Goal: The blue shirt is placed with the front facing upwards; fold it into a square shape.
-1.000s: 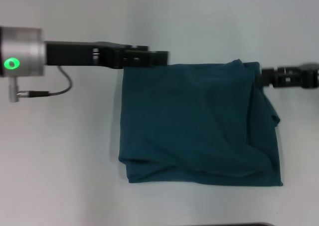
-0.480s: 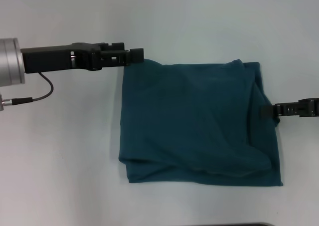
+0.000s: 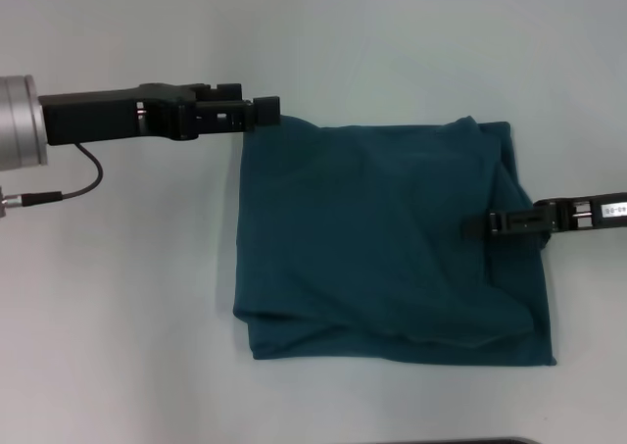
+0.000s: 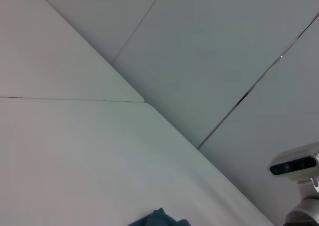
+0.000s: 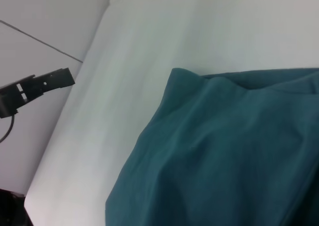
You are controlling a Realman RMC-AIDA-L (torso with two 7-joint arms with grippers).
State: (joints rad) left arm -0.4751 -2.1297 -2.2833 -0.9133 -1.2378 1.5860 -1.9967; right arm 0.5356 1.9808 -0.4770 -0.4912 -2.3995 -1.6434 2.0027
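Note:
The blue shirt [image 3: 392, 248] lies on the white table as a rough rectangle with its plain side up; no lettering or collar shows. Its near edge is rumpled and a loose fold runs down its right side. My left gripper [image 3: 272, 111] sits at the shirt's far left corner, held well above the cloth. My right gripper [image 3: 472, 226] reaches in from the right over the shirt's right part. The right wrist view shows the shirt [image 5: 224, 151] close up, with the left gripper [image 5: 67, 77] farther off. A tip of the shirt [image 4: 159, 219] shows in the left wrist view.
The white table [image 3: 118, 297] surrounds the shirt on all sides. The left arm's cable [image 3: 83, 184] hangs at the far left. A dark edge [image 3: 490, 441] shows at the table's near side. The left wrist view shows wall panels and the right arm's wrist camera [image 4: 294, 163].
My left gripper drew back left from above the shirt's far edge to its far left corner. My right gripper left the far right corner, moved nearer, then inward over the shirt.

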